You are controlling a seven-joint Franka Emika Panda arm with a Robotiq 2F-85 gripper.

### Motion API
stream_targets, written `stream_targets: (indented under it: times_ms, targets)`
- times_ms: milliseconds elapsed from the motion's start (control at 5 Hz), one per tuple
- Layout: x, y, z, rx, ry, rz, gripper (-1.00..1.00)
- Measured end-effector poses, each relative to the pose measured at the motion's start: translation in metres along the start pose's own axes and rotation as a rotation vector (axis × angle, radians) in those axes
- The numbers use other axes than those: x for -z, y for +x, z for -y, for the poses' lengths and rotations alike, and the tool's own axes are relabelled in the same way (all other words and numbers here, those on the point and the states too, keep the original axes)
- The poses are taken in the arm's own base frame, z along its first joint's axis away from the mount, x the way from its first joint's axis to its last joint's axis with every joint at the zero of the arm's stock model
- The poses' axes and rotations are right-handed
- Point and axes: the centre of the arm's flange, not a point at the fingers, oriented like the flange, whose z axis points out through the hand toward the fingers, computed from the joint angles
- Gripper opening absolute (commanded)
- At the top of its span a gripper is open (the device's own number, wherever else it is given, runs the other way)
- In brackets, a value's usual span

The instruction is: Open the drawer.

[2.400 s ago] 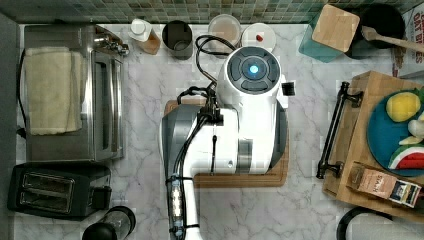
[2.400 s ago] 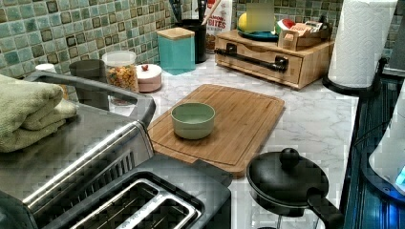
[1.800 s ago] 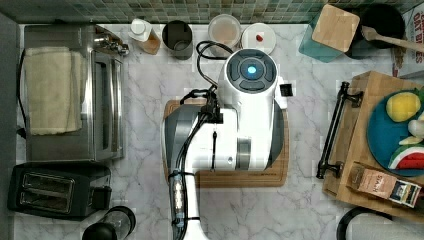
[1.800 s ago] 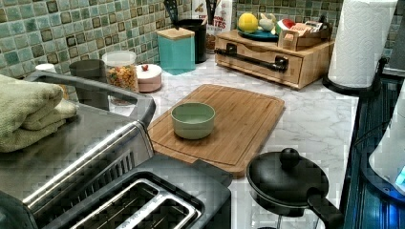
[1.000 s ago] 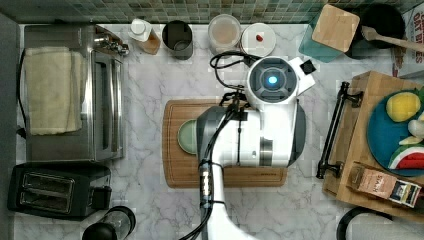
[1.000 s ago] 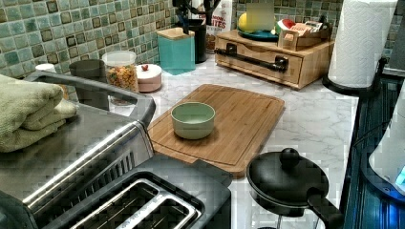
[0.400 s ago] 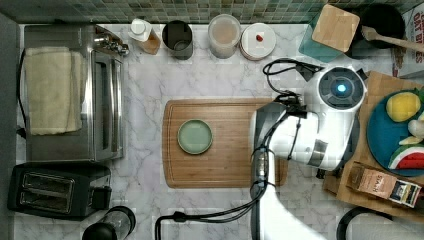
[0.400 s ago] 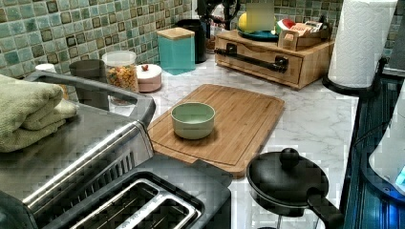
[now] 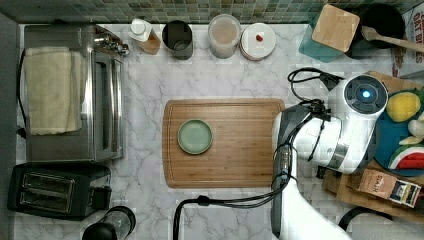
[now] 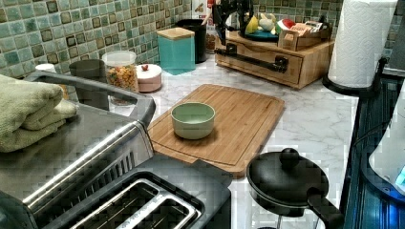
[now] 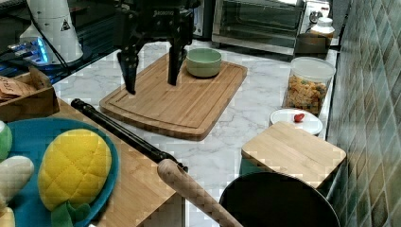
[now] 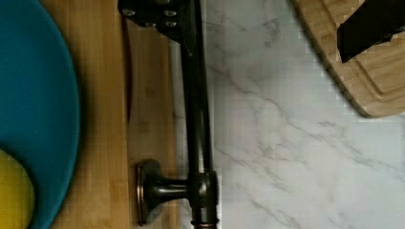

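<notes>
The black two-fingered end effector (image 11: 150, 80) hangs with its fingers spread apart, gripping nothing. Just below it sits the light-brown wooden drawer (image 10: 267, 64), shut, its long black metal bar handle (image 12: 195, 119) directly beneath. Behind the end effector lies the bamboo cutting board (image 11: 175, 97) on the marble tabletop (image 11: 255, 101).

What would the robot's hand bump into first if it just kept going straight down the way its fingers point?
Probably the drawer's black bar handle: the open hand points downward, one finger above the bar. The other finger would likely meet the marble counter.
</notes>
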Motion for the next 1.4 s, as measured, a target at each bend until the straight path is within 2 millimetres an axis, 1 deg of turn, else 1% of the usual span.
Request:
stream_targets:
  times_ms: [200, 600, 800, 1200, 1400]
  targets:
    - [-0.011, 0.000, -0.003, 0.011, -0.025, 0.017, 1.00]
    - [-0.033, 0.008, 0.001, 0.050, -0.112, -0.005, 1.00]
    - [-0.042, 0.008, 0.001, 0.030, -0.148, -0.005, 1.00]
    - [-0.049, 0.012, 0.005, -0.011, -0.127, -0.036, 1.00]
    - [-0.059, 0.014, 0.003, -0.013, -0.125, -0.038, 1.00]
